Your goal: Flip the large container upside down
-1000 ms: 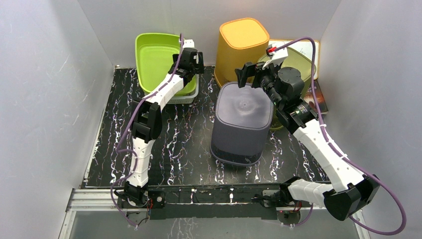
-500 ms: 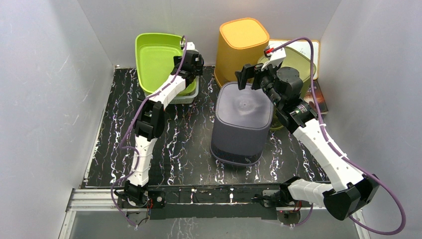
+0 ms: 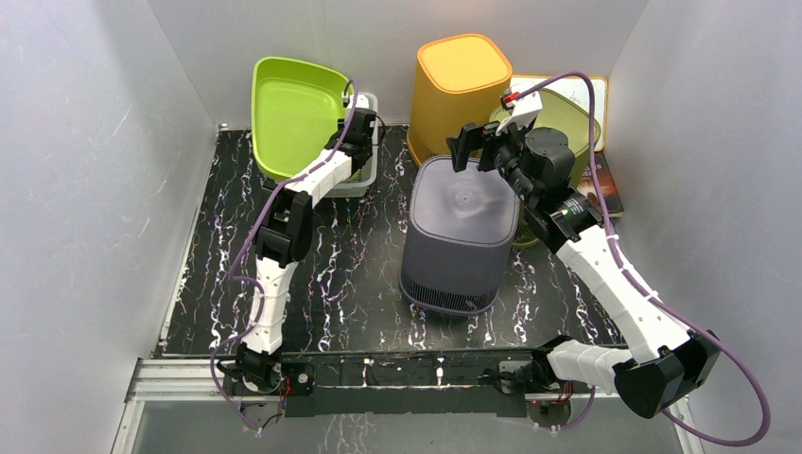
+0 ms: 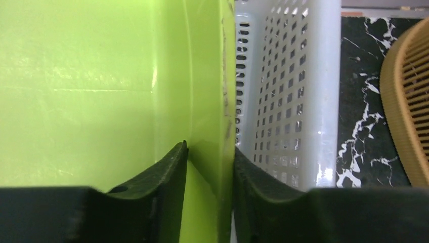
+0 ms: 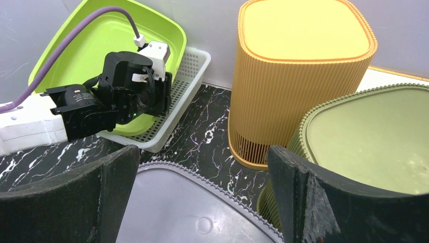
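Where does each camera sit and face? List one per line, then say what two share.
Top external: above and behind the bases, looking down on the table; both arms show, left gripper on the green tub, right gripper over the grey container.
Left wrist: on the left arm, looking along its fingers, which pinch the tub's wall; white basket beside.
Right wrist: over the grey container, facing the back wall; open fingers frame the orange bin.
Shared: both wrist views show tub and basket.

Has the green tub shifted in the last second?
Yes. The green tub has tipped up and slid left, baring the right edge of the white basket under it; the left gripper grips its rim.
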`<state>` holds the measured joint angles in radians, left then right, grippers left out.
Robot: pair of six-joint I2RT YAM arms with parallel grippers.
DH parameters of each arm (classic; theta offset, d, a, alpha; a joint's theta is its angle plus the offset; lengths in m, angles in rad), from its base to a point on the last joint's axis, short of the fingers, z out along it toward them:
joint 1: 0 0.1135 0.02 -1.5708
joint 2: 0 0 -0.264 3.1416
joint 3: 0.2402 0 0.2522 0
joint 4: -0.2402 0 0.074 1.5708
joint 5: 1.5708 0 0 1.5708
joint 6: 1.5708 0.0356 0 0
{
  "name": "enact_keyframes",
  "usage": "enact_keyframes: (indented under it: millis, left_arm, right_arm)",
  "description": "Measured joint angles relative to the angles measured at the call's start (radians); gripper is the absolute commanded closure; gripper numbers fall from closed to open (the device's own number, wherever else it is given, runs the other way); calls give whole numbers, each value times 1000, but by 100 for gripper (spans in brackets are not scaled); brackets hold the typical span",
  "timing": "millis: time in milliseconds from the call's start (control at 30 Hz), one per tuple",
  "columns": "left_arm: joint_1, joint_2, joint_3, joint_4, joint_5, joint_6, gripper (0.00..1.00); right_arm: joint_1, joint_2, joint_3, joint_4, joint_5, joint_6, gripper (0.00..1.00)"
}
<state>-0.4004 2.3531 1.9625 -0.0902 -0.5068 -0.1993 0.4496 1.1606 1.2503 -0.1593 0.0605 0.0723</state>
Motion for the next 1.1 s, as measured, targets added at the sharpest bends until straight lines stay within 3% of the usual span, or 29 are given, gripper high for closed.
enact_keyframes:
  millis: [100, 267, 700, 1100]
  left_arm:
    - [1, -3, -19, 24, -17, 31, 100]
    - [-2, -63, -64, 40, -71, 92, 100]
    - [-29, -254, -220, 11, -55, 174, 100]
    - [-174, -546, -236, -56, -111, 271, 100]
  right_arm:
    - [0, 0, -4, -1, 0, 0, 2]
    - [0, 0, -5, 0, -7, 0, 2]
    - [0, 0, -5, 5, -7, 1, 2]
    - [-1, -1, -32, 6, -8, 2, 2]
